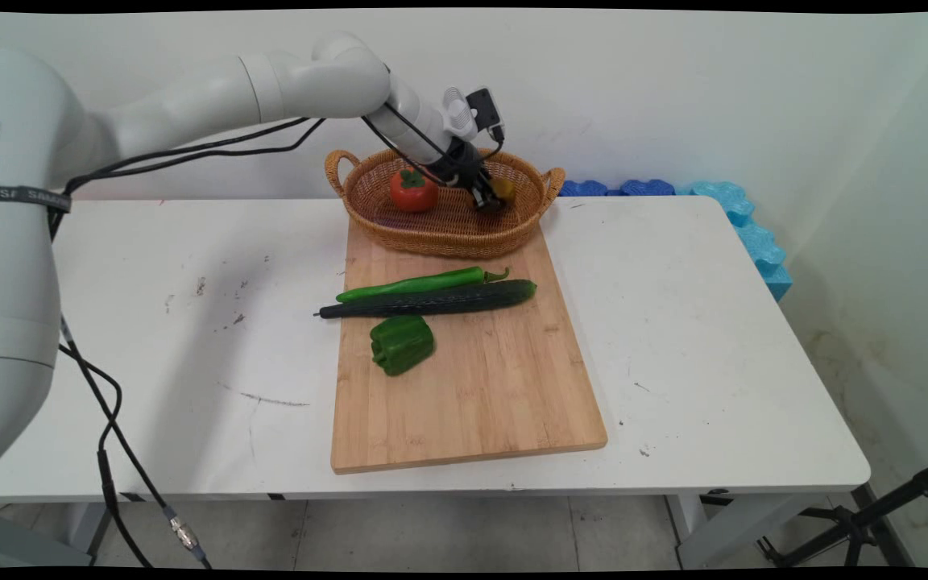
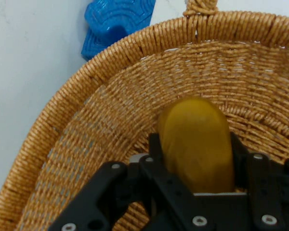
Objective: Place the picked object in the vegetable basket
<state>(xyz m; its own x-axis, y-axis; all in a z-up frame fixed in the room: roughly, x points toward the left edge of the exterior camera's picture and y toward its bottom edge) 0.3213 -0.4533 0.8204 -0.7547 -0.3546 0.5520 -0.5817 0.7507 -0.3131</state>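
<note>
Black fingers of your gripper (image 2: 195,166) are clamping a yellow rounded object (image 2: 197,144) inside the right half of the wicker basket (image 1: 367,221), while the arm is reaching down from upper left, right of the tomato (image 1: 413,192).

- A plain white wall (image 1: 673,89) stood behind the white table (image 1: 698,338).
- Blue foam pieces (image 1: 742,221) lay along the wall's foot.
- Pale tiled floor (image 1: 464,536) showed below, with a black tripod leg (image 1: 875,515) at right.
</note>
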